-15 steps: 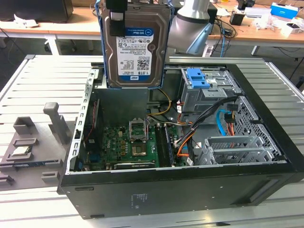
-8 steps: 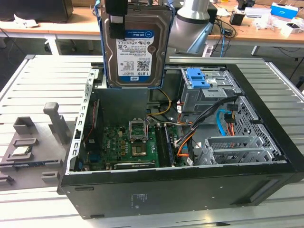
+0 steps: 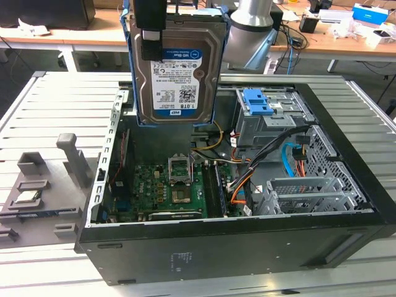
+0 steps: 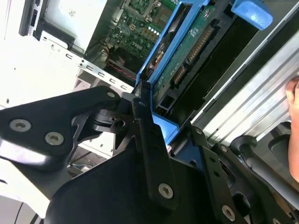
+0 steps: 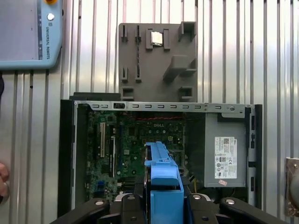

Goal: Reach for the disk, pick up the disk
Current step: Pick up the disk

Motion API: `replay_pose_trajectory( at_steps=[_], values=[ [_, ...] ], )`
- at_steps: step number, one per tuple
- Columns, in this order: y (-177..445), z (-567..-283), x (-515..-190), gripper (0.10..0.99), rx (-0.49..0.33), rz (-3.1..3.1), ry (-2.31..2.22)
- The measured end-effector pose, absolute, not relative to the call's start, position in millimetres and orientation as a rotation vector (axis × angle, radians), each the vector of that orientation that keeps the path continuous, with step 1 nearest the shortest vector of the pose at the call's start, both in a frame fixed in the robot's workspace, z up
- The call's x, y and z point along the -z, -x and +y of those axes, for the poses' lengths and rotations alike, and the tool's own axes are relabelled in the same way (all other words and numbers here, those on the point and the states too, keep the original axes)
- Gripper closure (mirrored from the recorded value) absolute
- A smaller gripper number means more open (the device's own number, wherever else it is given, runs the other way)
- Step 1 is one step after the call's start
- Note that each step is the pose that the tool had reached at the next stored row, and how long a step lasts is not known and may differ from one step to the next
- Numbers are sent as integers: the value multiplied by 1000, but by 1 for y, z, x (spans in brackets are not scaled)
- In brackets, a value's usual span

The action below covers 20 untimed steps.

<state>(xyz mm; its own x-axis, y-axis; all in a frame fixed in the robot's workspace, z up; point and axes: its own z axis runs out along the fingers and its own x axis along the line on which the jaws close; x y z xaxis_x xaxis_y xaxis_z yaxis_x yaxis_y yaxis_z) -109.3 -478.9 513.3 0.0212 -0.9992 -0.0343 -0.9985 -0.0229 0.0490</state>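
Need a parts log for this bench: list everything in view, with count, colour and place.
disk: one, silver-grey in a blue bracket, upright above the case.
case: one, black, open, on the table.
board: one, green, inside the case.
latch: one, blue, in the case, exterior view's right.
fixture: one, grey, on the table, exterior view's left.
chip: one, silver, on the fixture.
table: one, light grey, slatted.
pendant: one, grey and blue, on the table.
hand: one, a person's, beside the table.
arm: one, silver, behind the disk.
claw: one, black, shut on the disk's top edge.
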Motion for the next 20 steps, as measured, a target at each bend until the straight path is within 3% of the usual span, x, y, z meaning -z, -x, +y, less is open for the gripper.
replay_pose_trajectory(
  at_steps=[20],
  values=[
    [108,-499,-493,718,95,-2187,-2235]
  ],
)
